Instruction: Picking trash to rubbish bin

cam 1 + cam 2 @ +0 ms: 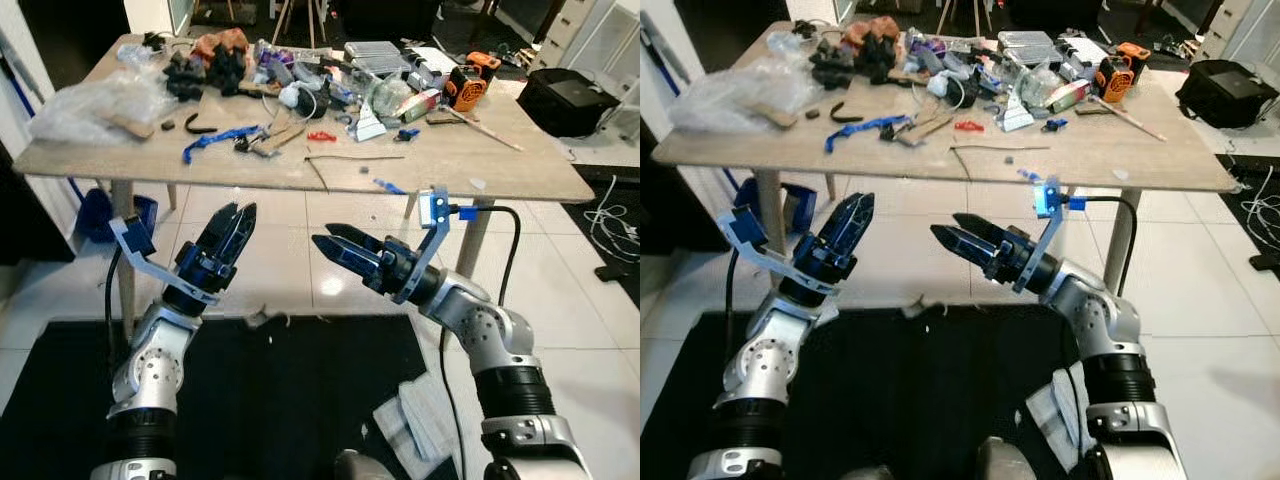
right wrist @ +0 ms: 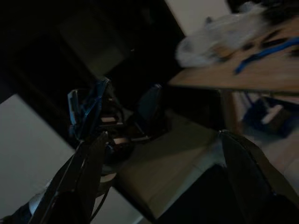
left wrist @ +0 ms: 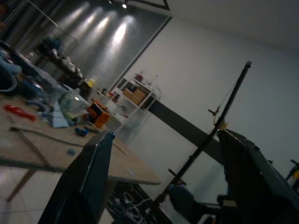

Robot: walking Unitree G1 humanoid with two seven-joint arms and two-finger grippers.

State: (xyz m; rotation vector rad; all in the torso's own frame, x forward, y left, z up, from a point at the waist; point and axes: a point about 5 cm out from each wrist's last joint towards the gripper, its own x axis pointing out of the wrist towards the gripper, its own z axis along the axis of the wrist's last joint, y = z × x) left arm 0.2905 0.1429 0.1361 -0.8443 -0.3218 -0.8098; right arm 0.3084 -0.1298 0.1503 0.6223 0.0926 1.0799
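Both grippers raised before the table, jaws parted, nothing held.
Left gripper and right gripper: fingers apart, empty, above a black mat. Beyond: wooden table bearing clutter, including a clear plastic bag, blue strap, orange tool. Crumpled white paper lies on the mat near the right arm.

The black case at far right is wholly in view; small clutter on the table blurs together
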